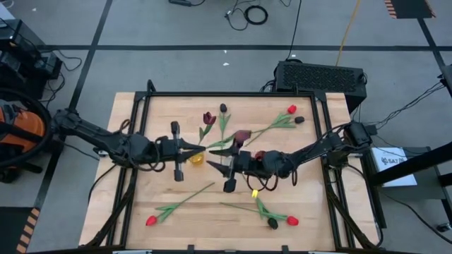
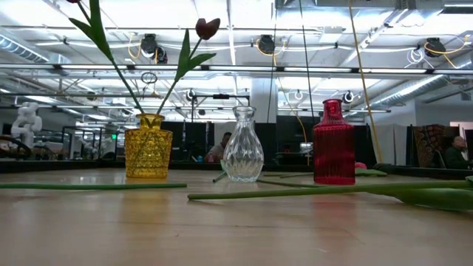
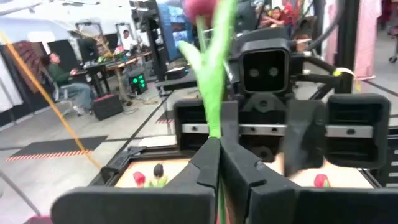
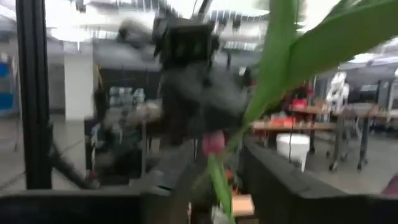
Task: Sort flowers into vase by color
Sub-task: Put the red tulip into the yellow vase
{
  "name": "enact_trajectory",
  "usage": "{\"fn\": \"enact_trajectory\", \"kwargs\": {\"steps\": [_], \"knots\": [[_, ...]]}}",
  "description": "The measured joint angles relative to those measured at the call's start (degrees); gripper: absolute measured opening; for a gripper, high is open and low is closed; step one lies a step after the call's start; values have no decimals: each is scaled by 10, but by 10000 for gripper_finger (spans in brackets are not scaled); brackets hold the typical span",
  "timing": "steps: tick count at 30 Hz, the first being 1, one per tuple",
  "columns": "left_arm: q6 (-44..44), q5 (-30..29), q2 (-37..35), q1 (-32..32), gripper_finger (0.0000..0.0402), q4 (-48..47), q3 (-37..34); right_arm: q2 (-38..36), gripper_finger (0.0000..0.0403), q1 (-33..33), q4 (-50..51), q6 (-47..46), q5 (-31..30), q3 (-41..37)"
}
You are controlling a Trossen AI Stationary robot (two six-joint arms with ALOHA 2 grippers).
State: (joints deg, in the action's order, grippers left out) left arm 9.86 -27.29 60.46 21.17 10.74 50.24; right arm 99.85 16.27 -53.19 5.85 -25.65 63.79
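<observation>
Two tulips (image 2: pixel 208 28) stand with their stems in the yellow vase (image 2: pixel 148 145), which also shows in the high view (image 1: pixel 196 159). A clear vase (image 2: pixel 242 144) and a red vase (image 2: pixel 333 142) stand to its right. Several more tulips lie on the table, near the far edge (image 1: pixel 292 109) and the near edge (image 1: pixel 150 221). My left gripper (image 1: pixel 200 149) hovers over the yellow vase, shut on a green stem. My right gripper (image 1: pixel 215 164) faces it from the right, open, its fingers either side of a leafy stem (image 4: pixel 219 177) without plainly touching it. My left gripper (image 3: pixel 219 146) pinches a tulip's thin green stem (image 3: pixel 214 118) between its two fingers, well below the reddish head (image 3: pixel 200 6). The fingers come level from the table's left, across the stem. The stem stands upright; its lower end is hidden behind the fingers.
A black frame (image 1: pixel 141 106) borders the wooden table. Long stems lie across the near part of the table (image 2: pixel 295 191). A black box (image 1: pixel 319 76) sits beyond the far edge. People sit in the room behind (image 3: pixel 59 74).
</observation>
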Motion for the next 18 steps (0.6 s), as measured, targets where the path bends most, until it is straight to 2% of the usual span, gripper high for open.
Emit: {"fn": "enact_trajectory", "kwargs": {"steps": [5, 9, 14, 18], "knots": [[-4, -5, -23, 0, 6, -22, 0, -38, 219, 0, 113, -39, -4, 1], [-5, -4, -26, 0, 4, -27, 0, -57, 250, 1, 149, -47, -4, 0], [-19, -1, -17, 0, 4, -24, 0, -61, 252, 1, 102, -16, -2, 1], [-21, 18, -6, 0, 4, -19, 0, -61, 232, -6, 94, -10, 0, 1]]}}
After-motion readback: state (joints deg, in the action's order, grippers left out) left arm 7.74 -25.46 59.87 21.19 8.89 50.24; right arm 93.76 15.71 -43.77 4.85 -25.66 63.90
